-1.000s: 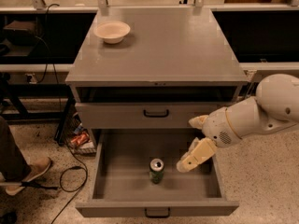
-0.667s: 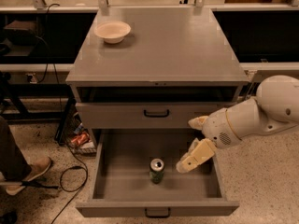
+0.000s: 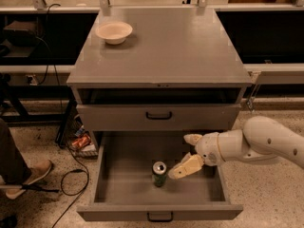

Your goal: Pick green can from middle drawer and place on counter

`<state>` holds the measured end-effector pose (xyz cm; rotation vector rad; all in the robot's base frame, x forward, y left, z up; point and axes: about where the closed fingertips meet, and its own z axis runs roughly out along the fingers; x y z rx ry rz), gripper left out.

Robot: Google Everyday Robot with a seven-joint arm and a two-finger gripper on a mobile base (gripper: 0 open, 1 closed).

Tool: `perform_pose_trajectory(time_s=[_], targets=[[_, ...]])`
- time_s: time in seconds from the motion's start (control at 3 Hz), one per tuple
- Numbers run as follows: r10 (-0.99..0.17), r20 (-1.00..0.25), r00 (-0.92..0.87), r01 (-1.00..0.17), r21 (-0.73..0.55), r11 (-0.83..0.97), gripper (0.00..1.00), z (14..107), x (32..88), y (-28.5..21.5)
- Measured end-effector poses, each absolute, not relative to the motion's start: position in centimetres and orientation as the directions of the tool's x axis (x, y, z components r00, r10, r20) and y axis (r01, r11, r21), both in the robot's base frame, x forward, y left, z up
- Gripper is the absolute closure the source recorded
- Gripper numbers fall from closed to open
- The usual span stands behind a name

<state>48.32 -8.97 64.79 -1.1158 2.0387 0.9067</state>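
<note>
The green can stands upright in the open middle drawer, near the middle of its tray, silver top showing. My gripper is inside the drawer just right of the can, on the end of the white arm that reaches in from the right. Its cream fingers are spread open and empty; the lower one ends a short gap from the can. The counter is the grey cabinet top above.
A cream bowl sits at the counter's back left. A closed drawer front with a black handle lies above the open drawer. A person's shoe, cables and an orange packet are on the floor to the left.
My gripper has moved down and slightly left inside the drawer, closer to the can. The can has not moved.
</note>
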Motion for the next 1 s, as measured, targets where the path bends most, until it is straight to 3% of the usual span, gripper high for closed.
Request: perform_pose_trajectory(time_s=[0.33,1.0], targets=[[-0.397,-0.799,-0.451,-0.853,0.255,0.455,0.0,58.6,50.8,-7.2],[-0.398,-0.808,-0.435,-0.842,0.207,0.499,0.0,55.5,52.2,-8.2]])
